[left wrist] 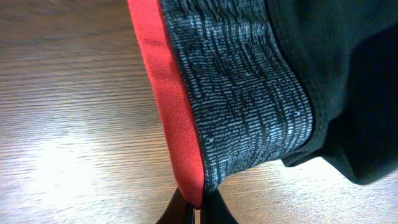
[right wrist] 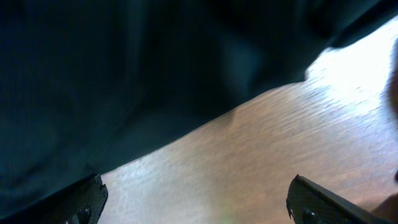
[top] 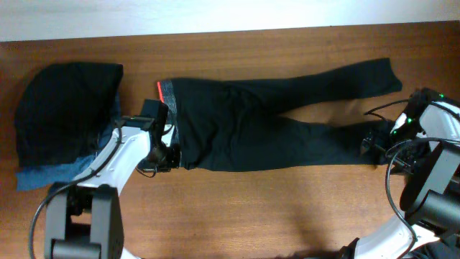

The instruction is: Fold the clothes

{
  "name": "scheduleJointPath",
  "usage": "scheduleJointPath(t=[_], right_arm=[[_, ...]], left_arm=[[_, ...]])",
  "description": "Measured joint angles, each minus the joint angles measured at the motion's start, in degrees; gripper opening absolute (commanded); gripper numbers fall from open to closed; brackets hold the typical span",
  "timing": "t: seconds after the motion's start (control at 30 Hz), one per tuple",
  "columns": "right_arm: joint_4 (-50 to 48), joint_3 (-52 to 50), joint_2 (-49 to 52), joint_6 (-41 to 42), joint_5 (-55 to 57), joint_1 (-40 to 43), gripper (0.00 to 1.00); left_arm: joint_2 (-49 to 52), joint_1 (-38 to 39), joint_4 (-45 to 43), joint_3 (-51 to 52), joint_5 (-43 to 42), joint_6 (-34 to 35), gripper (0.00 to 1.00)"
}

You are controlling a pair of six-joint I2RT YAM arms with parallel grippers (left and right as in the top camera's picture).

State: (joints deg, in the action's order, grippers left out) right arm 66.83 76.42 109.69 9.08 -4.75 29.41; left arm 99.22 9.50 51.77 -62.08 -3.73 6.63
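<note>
Long black leggings [top: 273, 115] lie flat across the wooden table, legs running to the right. The grey-speckled waistband [left wrist: 249, 93] with its coral-red edge [left wrist: 168, 93] is at the left end [top: 167, 92]. My left gripper [top: 169, 155] is at the waistband's near corner; in the left wrist view the left gripper [left wrist: 196, 211] is shut on the red edge. My right gripper [top: 372, 144] sits at the end of the near leg. In the right wrist view the right gripper [right wrist: 196, 202] is open, bare wood between its fingers [right wrist: 84, 202], with the black cloth [right wrist: 124, 74] just ahead of them.
A heap of other black clothes [top: 65, 101] lies at the far left on a blue denim piece [top: 47, 173]. Bare tabletop [top: 287, 208] runs along the near side. The table's back edge meets a white strip [top: 215, 14].
</note>
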Motion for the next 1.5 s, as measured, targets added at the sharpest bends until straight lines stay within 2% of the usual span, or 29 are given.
scheduleJointPath(t=[0.37,0.83,1.03,1.1,1.17,1.2,1.23,1.27,1.33,1.5], right_arm=[[-6.69,-0.04,0.00,0.13,0.07,1.57,0.97],[-12.55,-0.33,0.55,0.17,1.95,1.57,0.96],[-17.55,-3.67,1.36,0.31,3.52,1.57,0.78],[-18.82,-5.31,1.55,0.33,3.76,1.57,0.69],[-19.87,-6.32,1.64,0.17,3.85,1.57,0.47],[-20.20,-6.43,1.60,0.50,3.91,1.57,0.42],[-20.35,-6.47,1.57,0.46,3.87,1.57,0.30],[-20.41,-6.47,1.57,0.55,3.85,1.57,0.24],[-20.59,-6.47,1.57,0.81,3.56,1.57,0.05],[-20.63,-6.47,1.49,0.90,3.19,1.55,0.04]], left_arm=[[-1.31,-4.07,-0.17,-0.02,1.29,0.74,0.00],[-1.31,-4.07,-0.44,-0.02,1.44,0.92,0.00],[-1.31,-4.07,-0.61,-0.02,1.44,0.92,0.00],[-1.31,-4.07,-0.63,-0.02,1.44,0.92,0.00],[-1.31,-4.07,-0.63,-0.02,1.44,0.92,0.00],[-1.31,-4.07,-0.61,-0.02,1.46,0.92,0.00],[-1.31,-4.07,-0.66,-0.02,1.46,0.92,0.01],[-1.31,-4.07,-0.63,-0.02,1.44,0.92,0.01],[-1.31,-4.07,-0.63,-0.02,1.44,0.92,0.01],[-1.31,-4.07,-0.66,-0.02,1.44,0.92,0.00]])
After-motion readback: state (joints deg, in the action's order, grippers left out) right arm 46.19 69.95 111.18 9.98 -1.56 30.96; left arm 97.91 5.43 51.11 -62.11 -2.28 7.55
